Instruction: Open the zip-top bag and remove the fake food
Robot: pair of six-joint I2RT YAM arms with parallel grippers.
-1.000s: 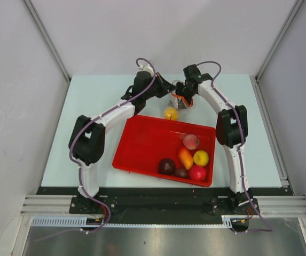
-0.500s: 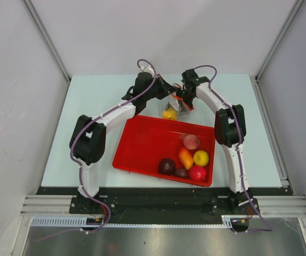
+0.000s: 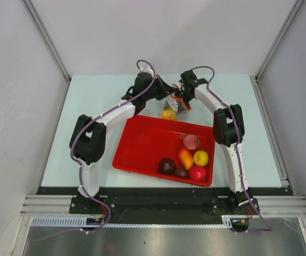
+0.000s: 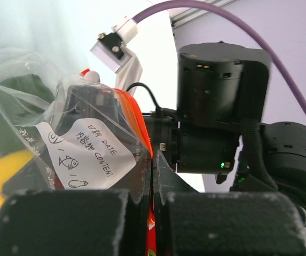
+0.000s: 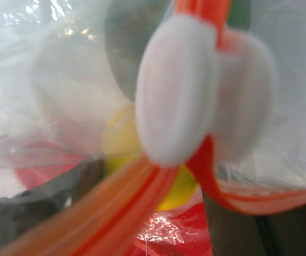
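Observation:
The zip-top bag (image 3: 174, 104) hangs between both grippers just beyond the red tray's far edge. A yellow fake food (image 3: 169, 114) sits in its bottom. My left gripper (image 3: 165, 96) is shut on the bag's orange-red zip strip (image 4: 151, 224); the bag's white label (image 4: 83, 154) and the yellow piece (image 4: 3, 176) show in the left wrist view. My right gripper (image 3: 183, 98) is partly open at the zip strip, with the bag's white zip slider in front of it. The yellow piece (image 5: 136, 144) shows through the plastic.
The red tray (image 3: 142, 144) lies in front of the bag. In its right half lie several fake foods: pink (image 3: 190, 141), orange (image 3: 185, 158), yellow (image 3: 201, 158), maroon (image 3: 167, 166) and red (image 3: 197, 173). Grey walls surround the table.
My right gripper has moved only a little, and the bag hangs in about the same place. The left arm has hardly moved.

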